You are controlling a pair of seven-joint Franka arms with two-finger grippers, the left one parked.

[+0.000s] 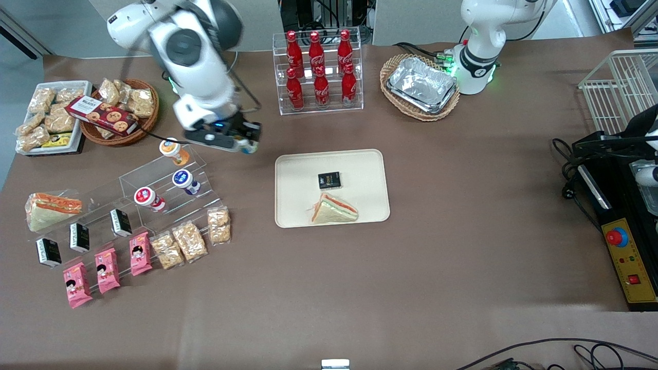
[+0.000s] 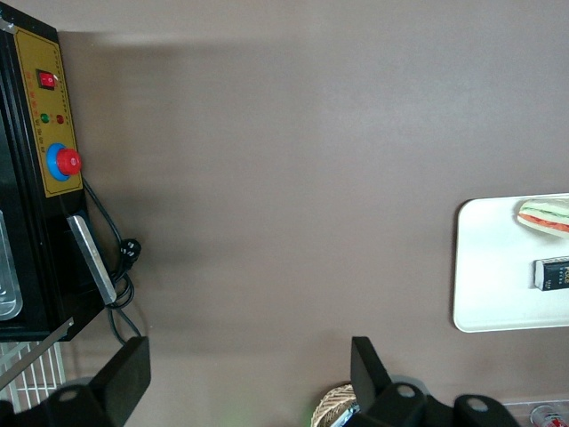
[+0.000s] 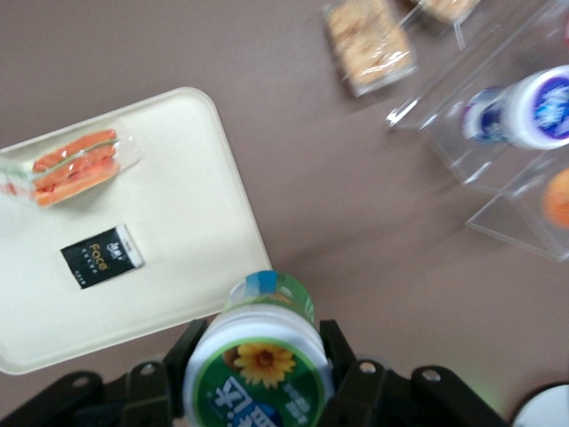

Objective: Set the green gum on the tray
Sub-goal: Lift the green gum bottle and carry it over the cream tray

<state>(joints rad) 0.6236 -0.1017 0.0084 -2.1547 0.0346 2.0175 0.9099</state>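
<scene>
End effector (image 1: 245, 144) clamped on gum (image 3: 260, 356), above desk (image 1: 411, 267), just beside tray (image 1: 370, 169) edge. Tray carries sandwich (image 1: 333, 209), black packet (image 1: 329, 180).

The brown table (image 1: 411, 267) carries the tray (image 1: 360, 169) (mid-table), a clear stepped rack (image 1: 169, 177) and a cola stand (image 1: 318, 72).

Robot lab, mock snack-shop table (image 1: 462, 257)

A wrapped sandwich (image 1: 334, 209) and a small black packet (image 1: 329, 180) lie near each other.
</scene>
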